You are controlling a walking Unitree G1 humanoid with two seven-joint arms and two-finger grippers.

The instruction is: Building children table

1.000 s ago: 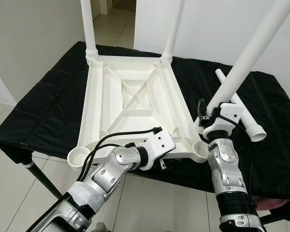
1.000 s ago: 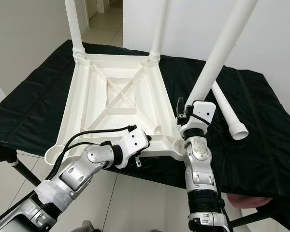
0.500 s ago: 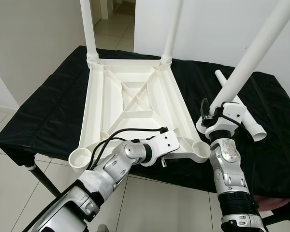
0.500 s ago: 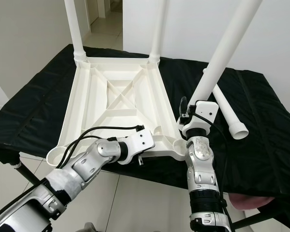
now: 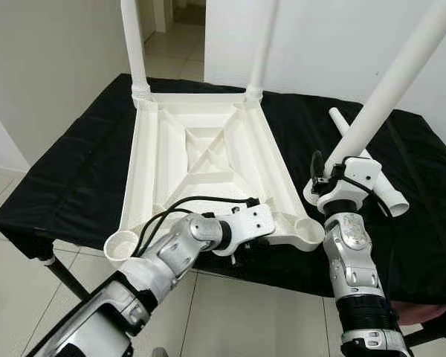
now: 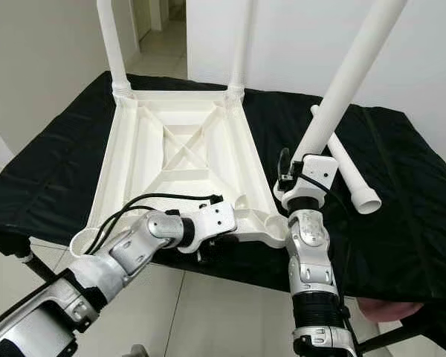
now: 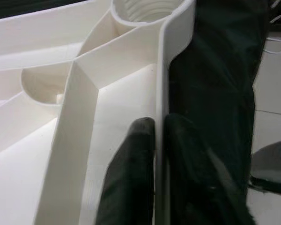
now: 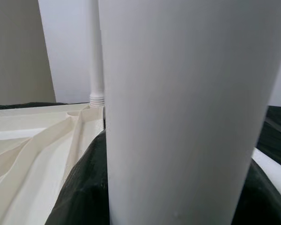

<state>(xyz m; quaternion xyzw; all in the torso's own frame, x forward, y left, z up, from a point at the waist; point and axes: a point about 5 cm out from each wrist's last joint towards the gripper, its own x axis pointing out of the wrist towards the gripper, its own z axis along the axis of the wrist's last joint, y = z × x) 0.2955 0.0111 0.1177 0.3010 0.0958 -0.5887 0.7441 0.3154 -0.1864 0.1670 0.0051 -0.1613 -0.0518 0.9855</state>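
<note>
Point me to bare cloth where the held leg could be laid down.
Bare black cloth lies left of the upturned tabletop, and more on the far right beyond the loose leg. Crowded: the near right corner, where the right gripper holds its leg, and the near rim under the left gripper.

The upside-down tabletop is creamy white. Its legs are white. The cloth is black. The floor is pale tile.

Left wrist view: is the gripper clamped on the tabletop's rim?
Yes, the left gripper has one black finger on each side of the white tabletop's thin rim, pinching it.
</note>
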